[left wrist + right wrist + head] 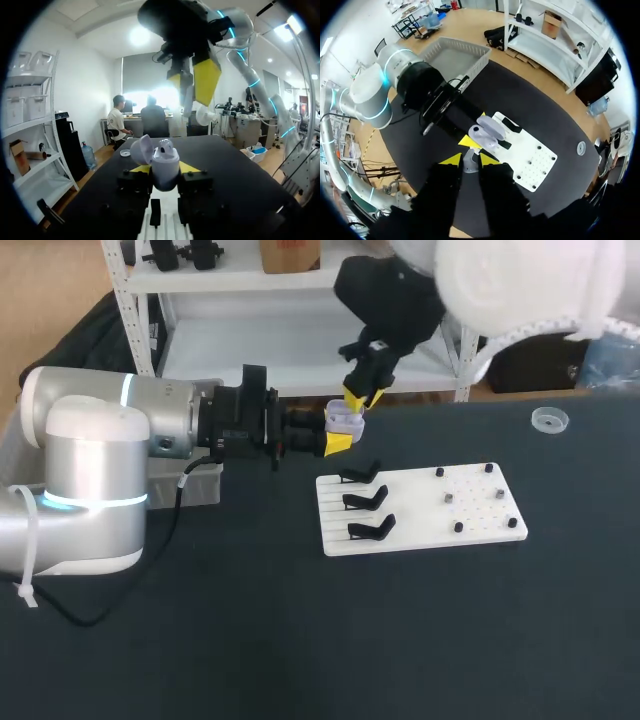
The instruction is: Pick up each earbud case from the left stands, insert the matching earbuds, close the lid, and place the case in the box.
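Above the table's far middle, in the head view, the left gripper reaches in level from the left and is clamped on the open earbud case, holding it in the air just beyond the white board. The right gripper hangs from above, its yellow tips right over the case. On the board's left part three black stands sit in a row, all bare, with small pegs on its right part; a small clear round lid lies well apart, near the table's far right edge. From the left wrist view, the case stands upright between that gripper's two yellow fingers, which press it from both sides; its hinged lid is tipped back, and a seated earbud shows in the open top. The other arm's yellow tips hover above and ahead of it. From the right wrist view, the fingers are drawn close together on a loose earbud, a pale piece pinched between the tips, directly over the open case. The grey mesh box sits beyond the left arm, at the table's edge, well apart from the case.
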`<state>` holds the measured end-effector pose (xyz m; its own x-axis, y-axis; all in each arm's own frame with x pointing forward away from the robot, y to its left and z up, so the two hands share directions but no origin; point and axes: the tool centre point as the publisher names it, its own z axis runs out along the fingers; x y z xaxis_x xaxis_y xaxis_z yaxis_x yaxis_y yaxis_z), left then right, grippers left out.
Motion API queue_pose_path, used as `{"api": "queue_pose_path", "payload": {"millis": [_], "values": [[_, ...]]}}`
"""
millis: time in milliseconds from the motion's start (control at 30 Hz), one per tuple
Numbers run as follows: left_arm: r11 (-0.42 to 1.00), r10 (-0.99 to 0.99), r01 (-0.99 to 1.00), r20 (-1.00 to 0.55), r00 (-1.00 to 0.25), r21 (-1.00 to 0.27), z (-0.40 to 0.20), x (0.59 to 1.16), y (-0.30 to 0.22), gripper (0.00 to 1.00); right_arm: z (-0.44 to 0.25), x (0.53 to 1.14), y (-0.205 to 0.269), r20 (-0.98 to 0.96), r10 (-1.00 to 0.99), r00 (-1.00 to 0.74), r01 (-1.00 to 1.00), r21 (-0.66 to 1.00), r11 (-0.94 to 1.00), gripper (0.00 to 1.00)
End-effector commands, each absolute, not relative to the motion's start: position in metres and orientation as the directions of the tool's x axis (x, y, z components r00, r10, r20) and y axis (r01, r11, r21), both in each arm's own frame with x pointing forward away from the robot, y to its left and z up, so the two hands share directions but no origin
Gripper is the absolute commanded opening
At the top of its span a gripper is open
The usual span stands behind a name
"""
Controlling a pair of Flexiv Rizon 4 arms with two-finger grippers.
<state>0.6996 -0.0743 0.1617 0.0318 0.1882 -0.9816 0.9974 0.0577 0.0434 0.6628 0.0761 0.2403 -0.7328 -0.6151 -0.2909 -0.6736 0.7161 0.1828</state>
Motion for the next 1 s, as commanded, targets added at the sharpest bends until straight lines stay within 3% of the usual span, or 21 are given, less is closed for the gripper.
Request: {"api": "queue_pose_path", "payload": {"millis": [33, 1000], "values": [[0.062, 0.187, 0.997, -0.982, 0.033, 0.045, 0.161, 0.698, -0.074, 0.0, 0.232, 0.674, 0.085, -0.271, -0.634, -0.724, -0.684, 0.161, 0.711, 0.0], [0.062, 0.187, 0.997, -0.982, 0.033, 0.045, 0.161, 0.698, -0.074, 0.0, 0.216, 0.68, 0.096, -0.234, -0.654, -0.72, -0.688, 0.111, 0.717, 0.0]]}}
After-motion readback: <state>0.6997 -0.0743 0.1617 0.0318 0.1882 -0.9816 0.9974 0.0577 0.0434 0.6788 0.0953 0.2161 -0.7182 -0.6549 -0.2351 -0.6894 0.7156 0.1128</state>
